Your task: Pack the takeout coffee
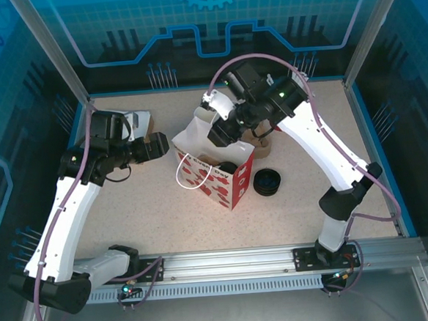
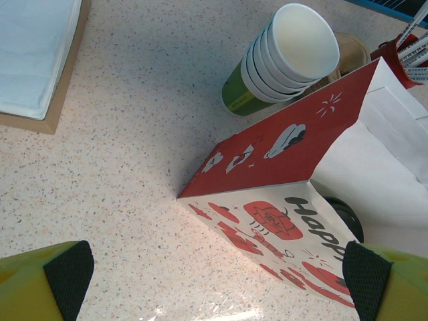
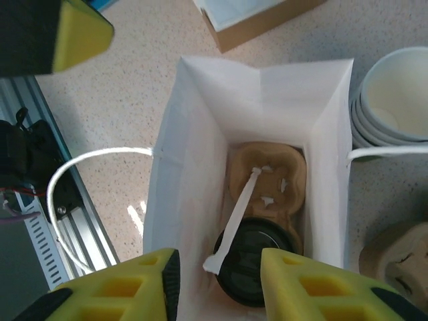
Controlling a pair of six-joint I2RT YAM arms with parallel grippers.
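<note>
The takeout coffee (image 3: 264, 271) stands inside the red-and-white paper bag (image 1: 214, 177), its black lid seated in one well of a brown pulp carrier (image 3: 267, 167). A white stir stick (image 3: 242, 204) leans across the carrier onto the lid. In the right wrist view my right gripper (image 3: 219, 287) hovers over the bag's mouth, open, with the lid below the gap and nothing between the yellow fingers. My left gripper (image 2: 217, 294) is wide open just left of the bag (image 2: 267, 221), high over the table. The lid's edge (image 2: 349, 215) shows through the bag's opening.
A stack of lidless cream-and-green cups (image 2: 287, 57) stands behind the bag. A loose stack of black lids (image 1: 267, 182) lies to its right. A cardboard box of white napkins (image 2: 33, 60) sits at the back left. Another pulp carrier (image 3: 401, 261) lies beside the bag.
</note>
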